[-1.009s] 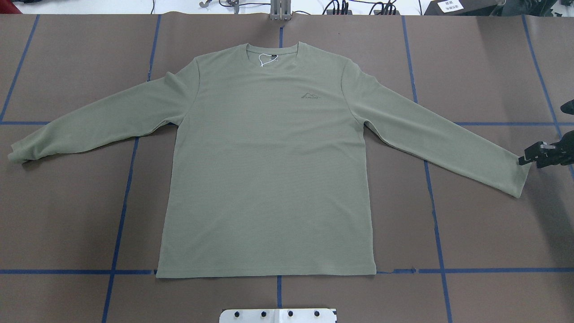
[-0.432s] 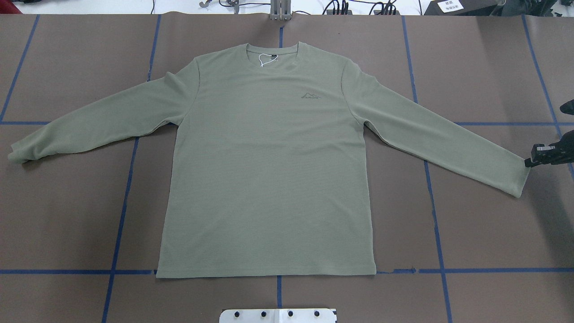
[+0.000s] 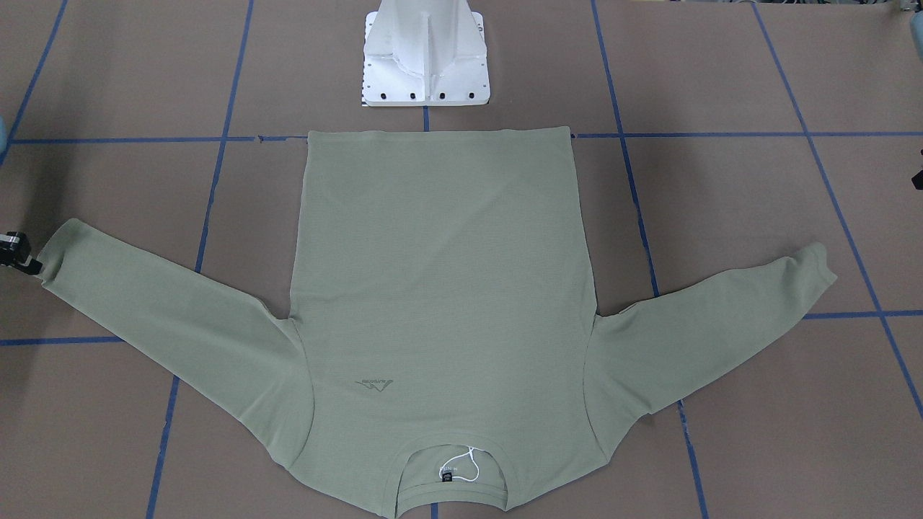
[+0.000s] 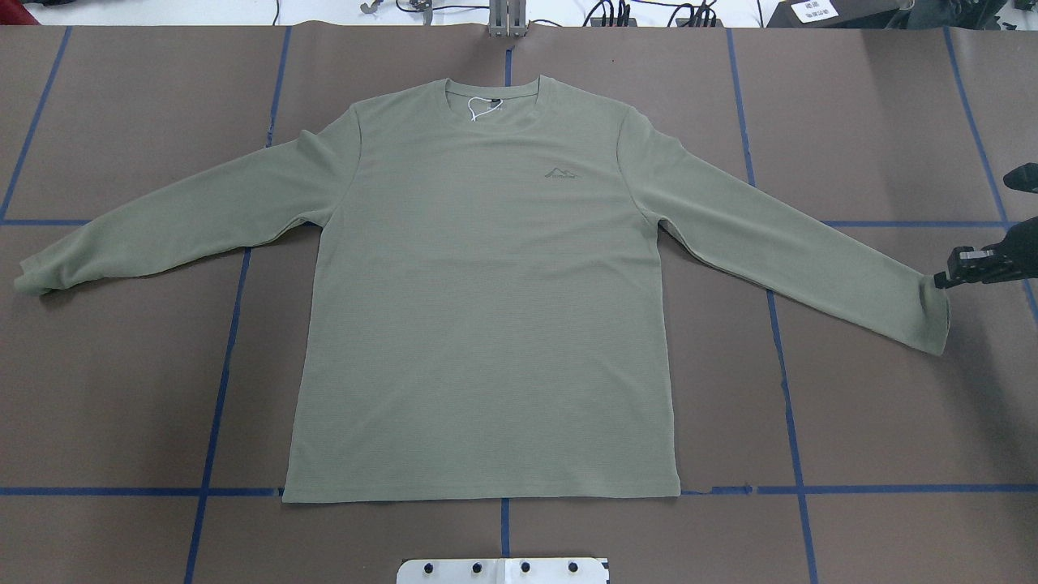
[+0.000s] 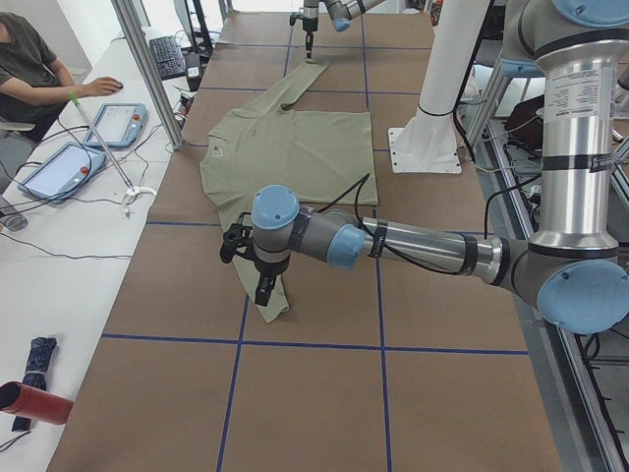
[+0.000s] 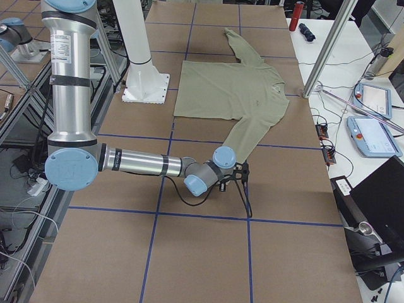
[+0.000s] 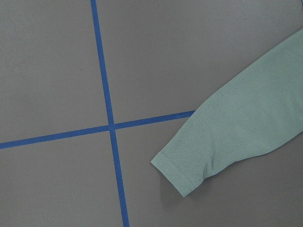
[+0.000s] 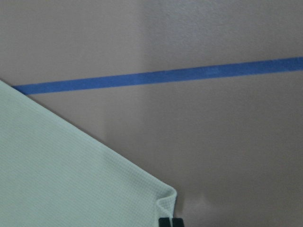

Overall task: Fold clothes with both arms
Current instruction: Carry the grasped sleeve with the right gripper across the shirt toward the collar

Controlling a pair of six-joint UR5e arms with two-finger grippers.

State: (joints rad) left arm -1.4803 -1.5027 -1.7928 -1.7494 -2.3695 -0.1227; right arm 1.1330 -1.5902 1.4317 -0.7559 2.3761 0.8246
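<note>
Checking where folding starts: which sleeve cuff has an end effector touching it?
The sleeve on the overhead view's right: the right end effector meets its cuff corner; the other cuff lies untouched.

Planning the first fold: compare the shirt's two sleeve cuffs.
The right-side cuff touches the right gripper; the left-side cuff has no gripper on it. The right-side cuff's corner is puckered up; the left-side cuff lies flatter. Both are sage green and rest on the table.

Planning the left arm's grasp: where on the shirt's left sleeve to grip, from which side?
Probably the cuff of the shirt, low from the outer end: the sleeve lies flat, stretched outward, with the cuff its open free edge.
</note>
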